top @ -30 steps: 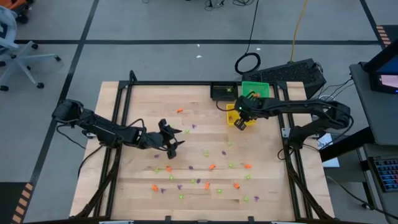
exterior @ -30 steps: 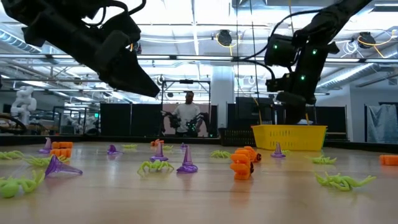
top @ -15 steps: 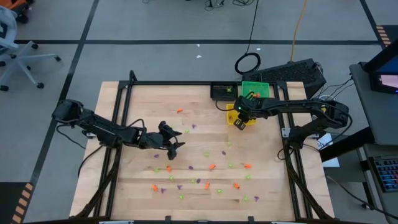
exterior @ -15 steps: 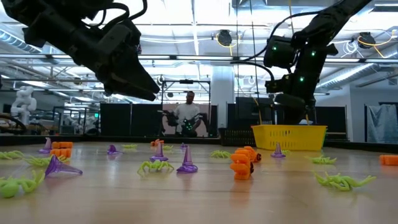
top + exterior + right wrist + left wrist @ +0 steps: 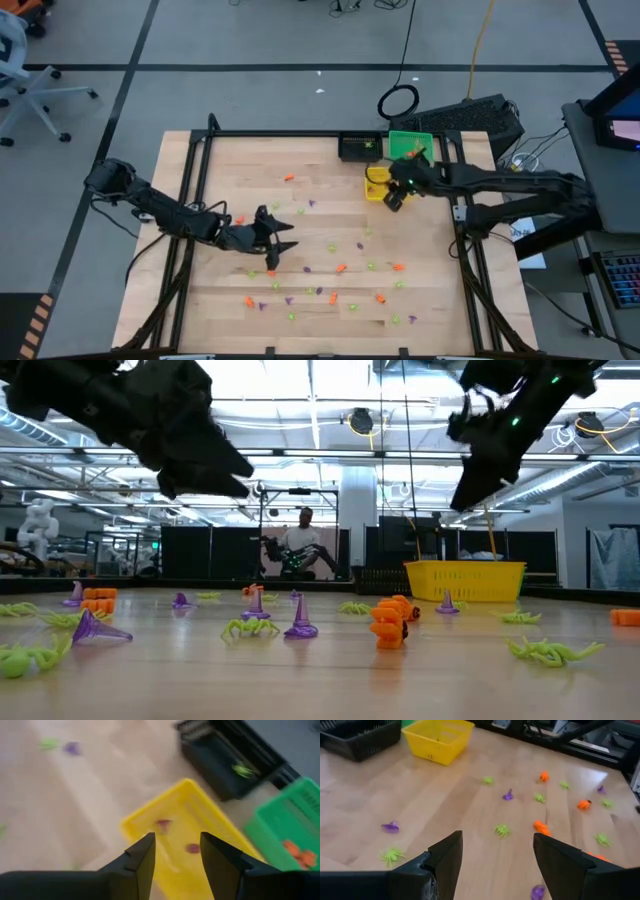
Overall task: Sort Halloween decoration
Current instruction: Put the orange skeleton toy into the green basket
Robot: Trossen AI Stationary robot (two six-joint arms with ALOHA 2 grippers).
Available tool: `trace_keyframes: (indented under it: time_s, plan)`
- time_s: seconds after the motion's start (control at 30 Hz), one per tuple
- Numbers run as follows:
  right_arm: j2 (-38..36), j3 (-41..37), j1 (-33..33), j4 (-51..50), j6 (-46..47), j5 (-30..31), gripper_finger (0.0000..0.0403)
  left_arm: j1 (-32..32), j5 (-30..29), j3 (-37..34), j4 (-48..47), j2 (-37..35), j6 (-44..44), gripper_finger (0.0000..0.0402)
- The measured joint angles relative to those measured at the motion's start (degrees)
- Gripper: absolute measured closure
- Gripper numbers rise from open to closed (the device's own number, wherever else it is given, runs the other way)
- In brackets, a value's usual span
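Observation:
Tiny orange (image 5: 341, 268), purple (image 5: 311, 203) and light-green (image 5: 332, 246) Halloween trinkets lie scattered over the wooden table. My left gripper (image 5: 283, 245) hovers open above the table's left middle, a green spider (image 5: 502, 830) on the wood ahead of its fingers. My right gripper (image 5: 177, 840) hangs open and empty above the near side of the yellow bin (image 5: 377, 186). Two purple trinkets (image 5: 163, 824) lie on that bin's floor. In the low view both grippers, the left (image 5: 235, 475) and the right (image 5: 465, 495), are well above the table.
At the back right, a black bin (image 5: 358, 148) holds a green trinket (image 5: 243, 770), and a green bin (image 5: 410, 143) holds orange ones (image 5: 295, 850). A black frame (image 5: 200, 200) borders the table. A person (image 5: 300, 545) sits far behind it.
My right gripper has risen out of the yellow bin, tipping more level. My left gripper has shifted toward the table's near edge and rolled a little.

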Motion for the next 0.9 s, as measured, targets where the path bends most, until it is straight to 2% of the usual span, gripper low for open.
trace_keyframes:
  time_s: [0.1,0.2,0.33,0.37,0.53,0.73,0.9]
  plan:
    - [-1.2,0.0,6.1,1.1,1.1,0.0,0.0259,1.2,-3.4,1.4,0.1,0.0,1.5,0.0159]
    - [-1.2,0.0,12.4,3.7,2.2,0.4,0.0259,4.2,-4.4,2.4,-1.3,0.0,5.3,0.0159]
    - [0.7,0.0,20.8,7.5,3.6,6.9,0.0259,10.4,-6.1,4.0,-5.7,0.0,10.3,0.0159]
    - [1.6,0.0,22.6,8.6,3.8,9.4,0.0259,12.5,-4.7,4.1,-6.4,0.0,11.8,0.0159]
    - [9.2,0.0,29.1,14.4,4.2,18.7,0.0259,24.5,11.7,4.1,-6.3,0.0,18.2,0.0159]
    - [22.3,0.0,32.0,27.4,4.0,19.5,0.0259,38.1,19.6,2.7,-9.4,0.0,26.9,0.0160]
    - [31.0,0.0,33.9,39.6,1.4,19.4,0.0259,45.1,23.1,0.4,-8.7,0.0,30.7,0.0160]
